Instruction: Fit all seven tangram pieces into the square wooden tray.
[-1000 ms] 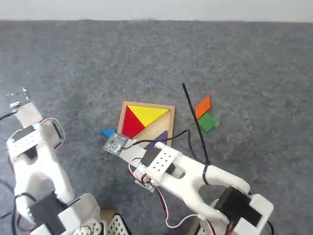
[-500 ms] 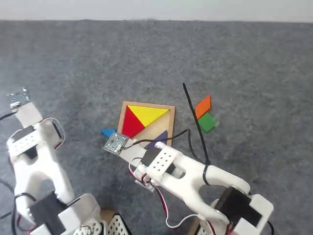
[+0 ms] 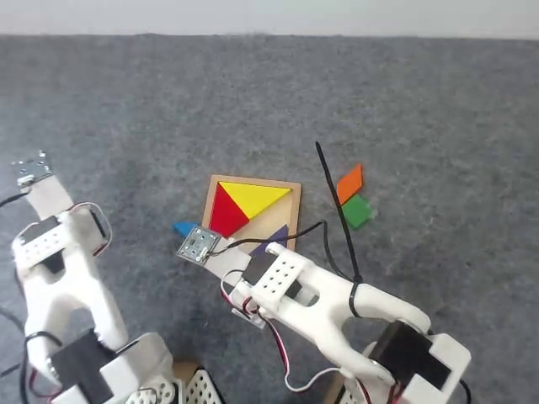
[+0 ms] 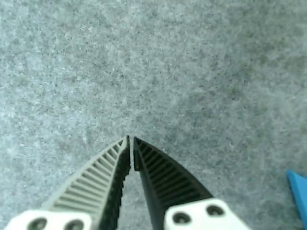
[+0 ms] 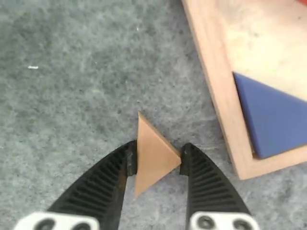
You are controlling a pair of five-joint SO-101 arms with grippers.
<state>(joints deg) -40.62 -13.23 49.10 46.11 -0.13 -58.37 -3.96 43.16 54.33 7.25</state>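
The square wooden tray (image 3: 294, 195) lies mid-table with a red triangle (image 3: 224, 212), a yellow triangle (image 3: 253, 196) and a dark blue piece (image 3: 276, 238) inside. In the right wrist view my right gripper (image 5: 156, 160) is shut on a small tan triangle (image 5: 152, 155), just outside the tray's wooden rim (image 5: 216, 86), beside the dark blue piece (image 5: 273, 117). A blue piece (image 3: 185, 227) lies left of the tray; its corner, the blue piece (image 4: 300, 189), shows in the left wrist view. Orange (image 3: 349, 182) and green (image 3: 356, 209) pieces lie right of the tray. My left gripper (image 4: 131, 140) is shut over bare mat.
A black cable (image 3: 335, 210) on my right arm sticks up above the mat, in the high view between the tray and the orange and green pieces. Grey felt mat (image 3: 126, 109) covers the whole table, with open room at the back and on the far right.
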